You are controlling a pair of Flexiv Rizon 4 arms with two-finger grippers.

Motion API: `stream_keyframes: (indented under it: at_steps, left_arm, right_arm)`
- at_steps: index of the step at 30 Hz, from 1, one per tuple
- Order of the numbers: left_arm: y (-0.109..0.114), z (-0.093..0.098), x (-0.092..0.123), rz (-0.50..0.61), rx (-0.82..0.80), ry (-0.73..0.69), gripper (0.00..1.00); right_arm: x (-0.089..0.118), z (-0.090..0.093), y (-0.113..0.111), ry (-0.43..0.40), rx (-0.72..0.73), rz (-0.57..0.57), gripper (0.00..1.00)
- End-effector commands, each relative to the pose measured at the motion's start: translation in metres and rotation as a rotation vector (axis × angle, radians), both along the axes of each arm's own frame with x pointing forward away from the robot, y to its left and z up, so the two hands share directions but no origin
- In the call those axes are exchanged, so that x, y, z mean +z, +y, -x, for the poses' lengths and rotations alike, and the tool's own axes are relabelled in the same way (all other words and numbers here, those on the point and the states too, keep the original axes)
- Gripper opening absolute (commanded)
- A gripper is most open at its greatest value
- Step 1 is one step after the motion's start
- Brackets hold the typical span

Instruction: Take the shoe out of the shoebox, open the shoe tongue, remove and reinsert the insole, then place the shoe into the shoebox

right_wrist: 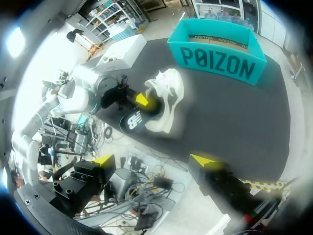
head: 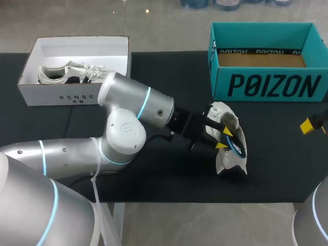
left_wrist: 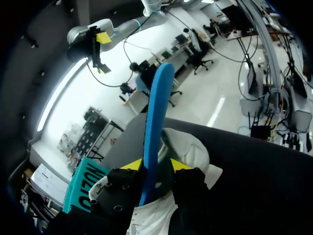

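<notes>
Head view: shoe (head: 228, 162) lies lengthwise toward teal shoebox (head: 271, 85), insole (head: 239, 145) gripped.

The desk (head: 277, 164) has a matt black top and it runs across the whole width of the head view; its front edge is a thin pale strip. Behind the desk lies a smooth grey floor (head: 164, 23), a little glossy, and a small bright spot of lamp light (head: 147, 10) is reflected on it. In front of the desk the same grey floor is also visible. In the left wrist view the floor beyond the black top is pale and strongly lit. In the right wrist view the black top ends at a straight edge.
</notes>
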State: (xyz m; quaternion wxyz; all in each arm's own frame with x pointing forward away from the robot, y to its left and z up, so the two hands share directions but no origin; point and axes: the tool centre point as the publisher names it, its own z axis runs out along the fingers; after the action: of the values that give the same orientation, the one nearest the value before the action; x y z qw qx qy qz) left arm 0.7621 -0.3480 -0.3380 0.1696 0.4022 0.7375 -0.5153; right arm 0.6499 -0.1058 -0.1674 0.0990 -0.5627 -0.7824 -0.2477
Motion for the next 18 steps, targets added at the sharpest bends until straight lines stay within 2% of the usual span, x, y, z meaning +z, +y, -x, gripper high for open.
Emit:
stream_keyframes:
  at_steps: [1,4,10,18]
  left_arm:
    - [-0.011,-0.004,-0.001,-0.018,-0.008,0.000,0.20]
    - [-0.011,-0.003,-0.002,-0.025,-0.014,-0.010,0.00]
    - [-0.003,-0.007,-0.006,-0.078,-0.012,-0.039,0.00]
    - [0.003,-0.023,-0.014,-0.122,0.037,-0.083,0.00]
  right_arm:
    - [-0.001,-0.002,0.000,0.004,0.000,0.002,1.00]
    - [-0.001,-0.002,0.000,0.004,0.000,0.002,1.00]
    - [-0.001,-0.002,0.000,0.004,0.000,0.002,1.00]
    - [-0.001,-0.002,0.000,0.004,0.000,0.002,1.00]
